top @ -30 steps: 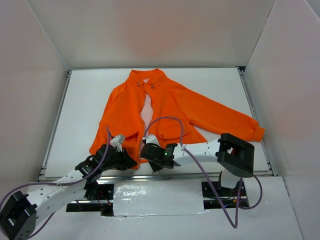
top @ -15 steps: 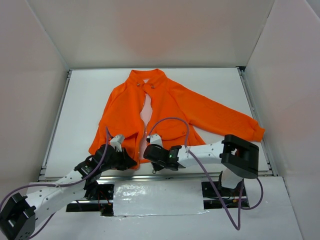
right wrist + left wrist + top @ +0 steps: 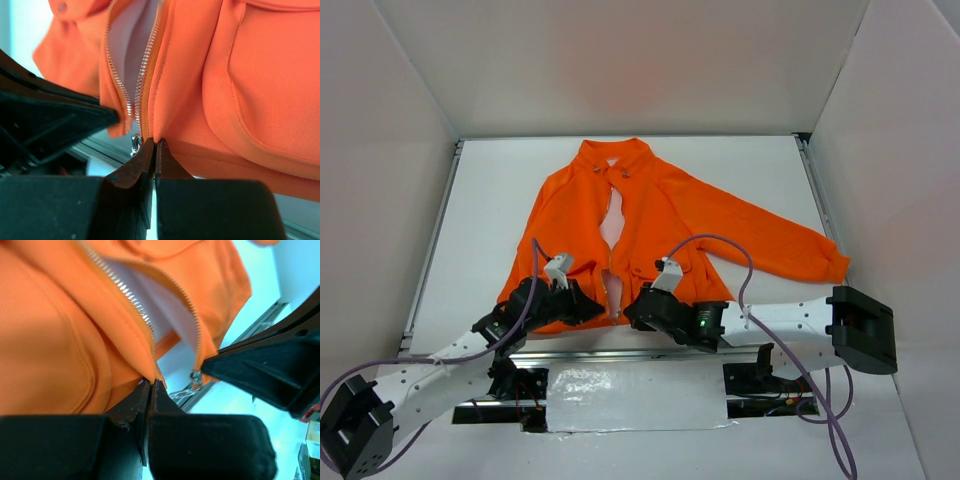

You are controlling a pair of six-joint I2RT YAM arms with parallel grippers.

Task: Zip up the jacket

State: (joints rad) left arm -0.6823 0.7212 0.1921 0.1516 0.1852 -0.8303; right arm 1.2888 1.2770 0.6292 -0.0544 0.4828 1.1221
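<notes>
Black left gripper [image 3: 151, 385] pinched shut on near hem of bright orange long-sleeved fabric jacket [image 3: 650, 220], at foot of one silver zipper row [image 3: 125, 292]; right gripper [image 3: 155, 145] clamped on opposite front hem, beside metal slider [image 3: 134, 142]. Jacket lies flat, front open, collar far, on white table [image 3: 490, 200]

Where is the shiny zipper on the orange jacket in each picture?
Top view: the silver zipper runs down the middle of the bright orange fabric jacket, open.
Left wrist view: the zipper's two rows slant from upper left down to the lower middle.
Right wrist view: its two rows run down, left of centre.
Shared landmark: the pale lining between the rows.
</notes>
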